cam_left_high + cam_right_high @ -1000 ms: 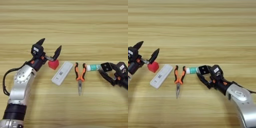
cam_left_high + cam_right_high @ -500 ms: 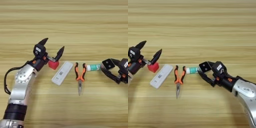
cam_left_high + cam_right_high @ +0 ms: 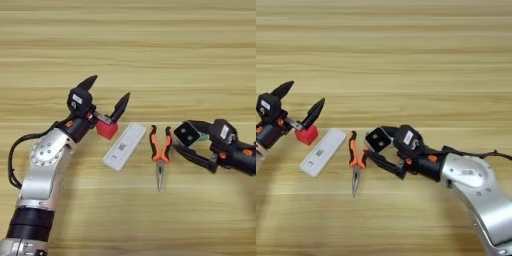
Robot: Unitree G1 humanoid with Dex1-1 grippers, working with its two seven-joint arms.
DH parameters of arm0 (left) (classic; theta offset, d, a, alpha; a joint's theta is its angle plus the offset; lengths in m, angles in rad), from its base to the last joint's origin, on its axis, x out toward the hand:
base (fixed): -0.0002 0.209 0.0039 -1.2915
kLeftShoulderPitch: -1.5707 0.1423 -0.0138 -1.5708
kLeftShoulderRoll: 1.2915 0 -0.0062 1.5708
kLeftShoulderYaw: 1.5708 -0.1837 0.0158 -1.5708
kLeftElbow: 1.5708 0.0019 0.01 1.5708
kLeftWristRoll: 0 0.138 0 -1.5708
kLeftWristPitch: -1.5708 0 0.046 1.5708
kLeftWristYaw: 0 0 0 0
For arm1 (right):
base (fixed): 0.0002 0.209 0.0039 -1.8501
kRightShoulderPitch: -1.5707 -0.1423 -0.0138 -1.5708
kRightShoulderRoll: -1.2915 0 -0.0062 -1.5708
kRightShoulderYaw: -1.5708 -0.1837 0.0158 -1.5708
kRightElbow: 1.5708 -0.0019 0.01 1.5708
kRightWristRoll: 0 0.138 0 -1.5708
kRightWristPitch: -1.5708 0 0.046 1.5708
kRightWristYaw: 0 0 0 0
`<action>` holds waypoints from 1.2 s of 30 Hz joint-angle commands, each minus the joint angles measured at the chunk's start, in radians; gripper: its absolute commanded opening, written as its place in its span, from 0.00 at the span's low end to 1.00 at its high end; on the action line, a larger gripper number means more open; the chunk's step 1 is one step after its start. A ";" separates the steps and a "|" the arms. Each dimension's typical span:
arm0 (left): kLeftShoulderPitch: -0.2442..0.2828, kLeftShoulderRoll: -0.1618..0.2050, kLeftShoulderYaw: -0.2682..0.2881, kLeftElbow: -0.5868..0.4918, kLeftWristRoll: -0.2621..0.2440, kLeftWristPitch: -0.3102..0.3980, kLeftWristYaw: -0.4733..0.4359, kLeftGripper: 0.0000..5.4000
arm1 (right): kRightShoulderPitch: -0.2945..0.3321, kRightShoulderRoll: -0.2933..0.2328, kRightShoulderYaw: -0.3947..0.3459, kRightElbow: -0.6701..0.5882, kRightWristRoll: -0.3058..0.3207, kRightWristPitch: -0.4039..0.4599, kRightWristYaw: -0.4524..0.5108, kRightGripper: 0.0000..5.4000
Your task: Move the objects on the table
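Left tool spread wide, right half open: left [image 3: 106, 95] over red cube [image 3: 106, 129], right [image 3: 372, 148] beside pliers [image 3: 356, 159].

Everything in both views belongs either to the task or to the robot. The table [image 3: 150, 30] fills the frame to every edge, and only the task's own items and the robot's arms show on it.
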State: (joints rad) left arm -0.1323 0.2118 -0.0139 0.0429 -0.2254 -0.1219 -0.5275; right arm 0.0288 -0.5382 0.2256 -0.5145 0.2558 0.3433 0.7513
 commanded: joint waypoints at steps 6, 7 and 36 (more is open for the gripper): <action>-0.007 -0.007 -0.012 -0.014 0.007 0.007 0.010 1.00 | -0.088 0.040 0.145 0.052 -0.021 0.049 0.042 0.54; -0.006 -0.008 -0.013 -0.014 0.007 0.007 0.011 1.00 | -0.095 0.044 0.152 0.060 -0.021 0.051 0.044 0.54; 0.003 -0.012 -0.024 -0.042 0.005 0.018 0.028 1.00 | -0.267 0.131 0.380 0.401 -0.136 -0.021 0.233 0.54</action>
State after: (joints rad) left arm -0.1320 0.1982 -0.0352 0.0115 -0.2236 -0.1179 -0.5029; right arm -0.2118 -0.4259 0.5966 -0.1577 0.1426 0.3463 0.9787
